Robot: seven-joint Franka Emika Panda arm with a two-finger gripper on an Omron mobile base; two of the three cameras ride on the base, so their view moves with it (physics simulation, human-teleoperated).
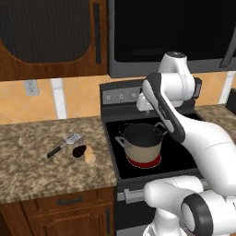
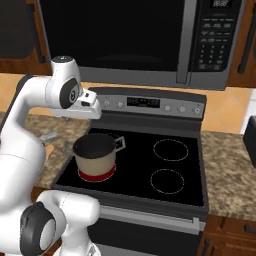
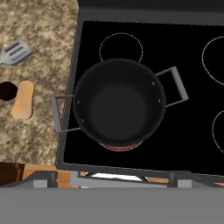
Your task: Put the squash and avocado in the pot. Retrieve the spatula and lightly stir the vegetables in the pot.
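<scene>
1. Squash (image 3: 22,100) and avocado (image 3: 7,90) are both on the granite counter (image 1: 32,152) left of the stove, touching or very nearly, so nothing has gone in yet. The avocado is cut by the frame edge in the hand view, and in the left base view it's just a dark blob next to the tan one.
2. Pot (image 3: 119,103) sits on the front left burner, which glows red under it. It's dark inside and looks empty. Its loop handles stick out to the sides.
3. Spatula (image 1: 64,143) lies just beyond the veggies, head toward the stove, so I'd guess all three were laid out together for easy reach. Its handle is cut off in the hand view.
4. Claw hangs above the pot looking straight down into it, jaws spread wide and holding nothing. Its fingertips are hard to make out, and in the base views the arm hides most of it.
</scene>
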